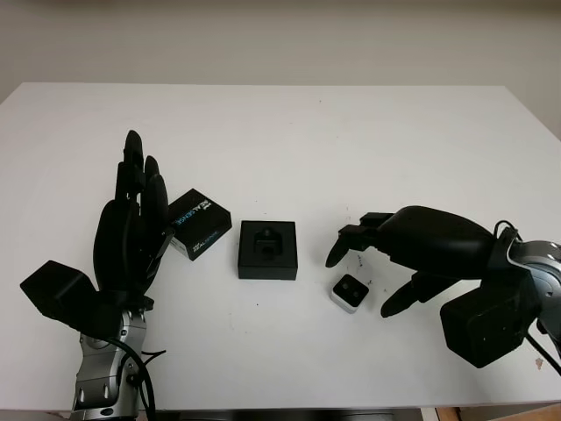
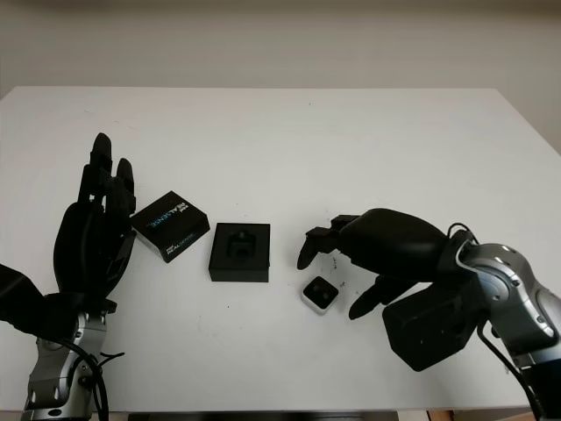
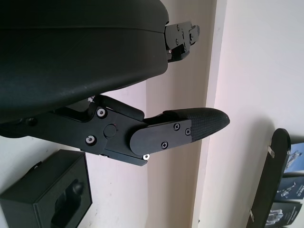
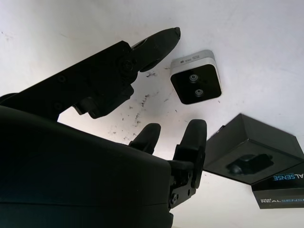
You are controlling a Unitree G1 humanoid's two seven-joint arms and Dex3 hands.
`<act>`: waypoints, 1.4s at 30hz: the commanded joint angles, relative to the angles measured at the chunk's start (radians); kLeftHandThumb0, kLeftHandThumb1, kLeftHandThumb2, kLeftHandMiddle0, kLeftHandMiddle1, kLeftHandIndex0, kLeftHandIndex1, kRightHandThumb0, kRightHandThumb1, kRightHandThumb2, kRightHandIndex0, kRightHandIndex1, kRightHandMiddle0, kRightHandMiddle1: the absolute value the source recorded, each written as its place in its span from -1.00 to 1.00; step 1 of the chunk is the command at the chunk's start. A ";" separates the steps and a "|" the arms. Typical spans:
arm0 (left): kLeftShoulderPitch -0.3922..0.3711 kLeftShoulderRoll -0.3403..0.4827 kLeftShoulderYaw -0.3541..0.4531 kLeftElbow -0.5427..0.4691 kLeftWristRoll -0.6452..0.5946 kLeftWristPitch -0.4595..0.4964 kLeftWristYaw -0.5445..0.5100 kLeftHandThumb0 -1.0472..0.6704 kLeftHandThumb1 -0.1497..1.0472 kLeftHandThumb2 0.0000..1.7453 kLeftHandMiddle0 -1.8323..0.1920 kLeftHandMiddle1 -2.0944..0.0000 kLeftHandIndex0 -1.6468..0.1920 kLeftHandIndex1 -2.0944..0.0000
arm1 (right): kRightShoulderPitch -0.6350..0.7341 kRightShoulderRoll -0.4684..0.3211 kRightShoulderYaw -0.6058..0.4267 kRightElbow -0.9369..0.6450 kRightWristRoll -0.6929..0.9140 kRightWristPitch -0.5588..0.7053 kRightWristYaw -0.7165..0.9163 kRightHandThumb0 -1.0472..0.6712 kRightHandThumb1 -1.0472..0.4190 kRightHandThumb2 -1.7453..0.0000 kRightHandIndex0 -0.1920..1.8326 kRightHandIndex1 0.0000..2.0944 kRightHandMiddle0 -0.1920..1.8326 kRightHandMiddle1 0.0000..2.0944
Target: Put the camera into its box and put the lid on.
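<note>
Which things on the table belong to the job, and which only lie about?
For the job:
- camera, under the open right hand
- box, open
- lid, beside the open left hand

Lying about:
- nothing else on the white table

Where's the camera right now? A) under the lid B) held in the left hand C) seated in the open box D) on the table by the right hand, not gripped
D: the camera lies on the table between the right hand fingers, untouched; the box is apart from it.
</note>
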 commanded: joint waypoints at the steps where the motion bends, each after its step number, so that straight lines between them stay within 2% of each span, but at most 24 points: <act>1: 0.005 -0.007 -0.005 -0.019 0.001 -0.002 0.003 -0.53 1.00 -0.35 0.96 0.95 0.96 0.95 | 0.001 0.005 0.002 0.013 0.001 -0.011 -0.011 -0.22 -0.59 0.94 -0.74 -0.02 -0.80 0.11; 12: 0.007 -0.011 -0.010 -0.026 0.008 -0.001 0.014 -0.53 1.00 -0.36 0.96 0.95 0.96 0.95 | -0.004 0.019 0.020 0.090 -0.001 -0.054 -0.048 -0.21 -0.60 0.94 -0.78 0.07 -0.84 0.17; 22: 0.009 -0.010 -0.011 -0.025 0.013 -0.008 0.017 -0.52 1.00 -0.35 0.96 0.95 0.96 0.95 | -0.007 0.037 0.031 0.078 0.026 0.006 -0.008 -0.23 -0.65 0.93 -0.82 0.08 -0.84 0.17; 26: 0.010 -0.009 -0.010 -0.025 0.013 -0.005 0.017 -0.53 1.00 -0.36 0.96 0.95 0.96 0.95 | -0.013 0.046 0.033 0.099 0.036 -0.017 -0.015 -0.23 -0.65 0.94 -0.77 0.09 -0.77 0.13; 42: 0.011 -0.012 -0.010 -0.026 0.016 -0.004 0.020 -0.52 1.00 -0.37 0.96 0.95 0.97 0.95 | -0.024 0.066 0.042 0.146 0.040 -0.053 -0.039 -0.18 -0.65 0.94 -0.76 0.35 -0.62 0.20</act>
